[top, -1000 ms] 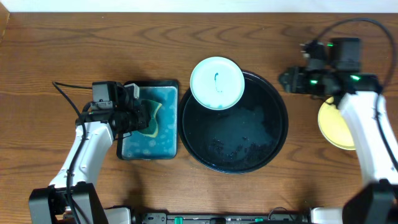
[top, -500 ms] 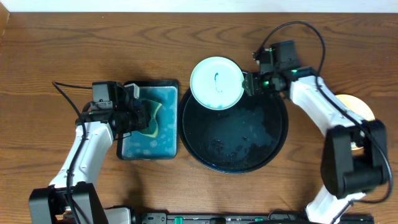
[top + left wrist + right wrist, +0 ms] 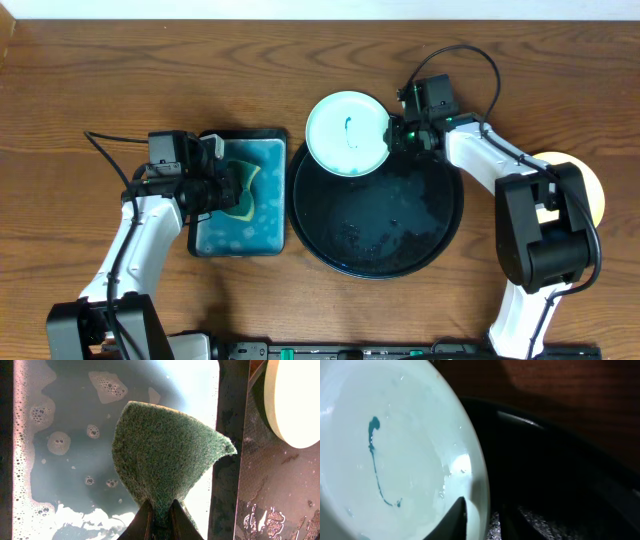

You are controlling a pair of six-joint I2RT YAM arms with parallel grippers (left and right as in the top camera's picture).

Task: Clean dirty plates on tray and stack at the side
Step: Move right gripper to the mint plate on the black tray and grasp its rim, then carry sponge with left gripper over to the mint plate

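Two plates show from overhead, and you can place both by the tray (image 3: 440, 228), the wide black one in the middle of the table (image 3: 90, 80). A mint plate (image 3: 348, 133) sits at the tray's far left edge, overlapping the rim and reaching past it over the wood; a thin dark teal smear runs down its middle. A yellow plate (image 3: 592, 192) lies on the wood well off the tray's right side, partly hidden by your right arm. Your right gripper (image 3: 393, 135) is at the mint plate's right edge, over the tray's far rim. In the right wrist view its fingers (image 3: 457, 515) straddle that edge, one over the plate's inner face and one outside it, but you cannot tell whether they are pressing on it. Just beside the tray's left side stands a rectangular black basin (image 3: 215, 243) of blue-green, soapy water. Your left gripper (image 3: 159, 521) hangs over the basin with its jaws pressed together on the narrow end of a green sponge (image 3: 165, 455), which fans out above the water. The tray's floor is wet and speckled with droplets.
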